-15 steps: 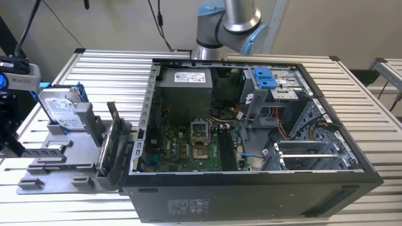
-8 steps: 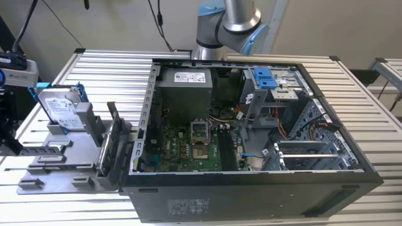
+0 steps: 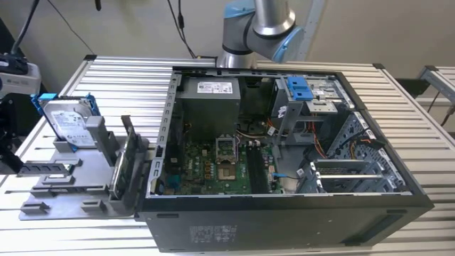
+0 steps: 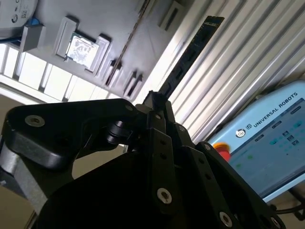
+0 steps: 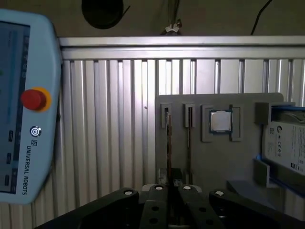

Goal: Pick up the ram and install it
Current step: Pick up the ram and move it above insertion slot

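Note:
My gripper (image 4: pixel 157 98) is shut on the ram (image 4: pixel 190 52), a long, narrow dark stick with a row of black chips that juts out past the fingertips. In the first wrist view the gripper (image 5: pixel 170 185) sits low in the picture and the ram (image 5: pixel 168 143) shows edge-on as a thin line. Beneath it lies the grey fixture (image 5: pixel 190 157) with its narrow slots. Both wrist views look onto the fixture from well above. In the exterior view the arm (image 3: pixel 259 26) rises out of the picture behind the computer case.
The open computer case (image 3: pixel 284 218) lies on the ribbed table, its motherboard (image 3: pixel 213 170) and memory slots (image 3: pixel 256 165) exposed. On the exterior view's left, the grey fixture (image 3: pixel 64 197) holds a blue-framed hard drive (image 3: pixel 67 122), upright cards (image 3: pixel 128 154) and another stick (image 3: pixel 42 168). A teach pendant (image 5: pixel 24 105) lies nearby.

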You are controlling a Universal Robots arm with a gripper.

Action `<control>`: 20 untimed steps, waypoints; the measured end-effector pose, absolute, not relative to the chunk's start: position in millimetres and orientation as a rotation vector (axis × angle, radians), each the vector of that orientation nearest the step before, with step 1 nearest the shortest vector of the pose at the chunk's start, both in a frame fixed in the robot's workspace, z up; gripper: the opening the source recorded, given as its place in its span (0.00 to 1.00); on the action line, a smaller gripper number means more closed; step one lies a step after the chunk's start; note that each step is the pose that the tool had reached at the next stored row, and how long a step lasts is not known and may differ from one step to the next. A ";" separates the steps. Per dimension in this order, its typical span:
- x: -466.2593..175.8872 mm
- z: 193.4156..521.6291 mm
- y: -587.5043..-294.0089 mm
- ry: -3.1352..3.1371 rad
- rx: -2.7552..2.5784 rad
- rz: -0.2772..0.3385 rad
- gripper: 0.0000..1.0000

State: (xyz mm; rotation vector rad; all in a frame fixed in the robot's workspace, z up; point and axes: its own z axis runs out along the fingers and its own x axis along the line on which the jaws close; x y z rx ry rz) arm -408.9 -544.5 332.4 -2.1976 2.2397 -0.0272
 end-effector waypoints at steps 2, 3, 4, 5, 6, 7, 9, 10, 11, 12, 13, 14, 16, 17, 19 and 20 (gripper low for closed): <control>-408.9 334.5 -544.5 2.240 -2.198 -0.027 0.14; -408.9 335.7 -544.5 2.240 -2.198 -0.027 0.14; -408.9 336.9 -544.5 2.240 -2.198 -0.027 0.14; -408.9 338.2 -544.6 2.240 -2.198 -0.027 0.14; -408.8 339.4 -544.7 2.239 -2.198 -0.027 0.14; -408.8 340.3 -544.6 2.239 -2.198 -0.027 0.14; -408.8 342.5 -544.6 2.239 -2.198 -0.027 0.14; -408.8 343.6 -544.6 2.239 -2.198 -0.027 0.14; -408.8 344.6 -544.6 2.239 -2.198 -0.027 0.14; -408.9 345.5 -544.6 2.240 -2.198 -0.027 0.14; -408.9 346.6 -544.6 2.240 -2.198 -0.027 0.14; -408.9 347.6 -544.6 2.240 -2.198 -0.027 0.14; -408.9 349.5 -544.6 2.240 -2.198 -0.027 0.14; -408.9 350.5 -544.6 2.240 -2.198 -0.027 0.14; -408.9 352.3 -544.6 2.240 -2.198 -0.027 0.14; -408.9 353.1 -544.6 2.240 -2.198 -0.027 0.14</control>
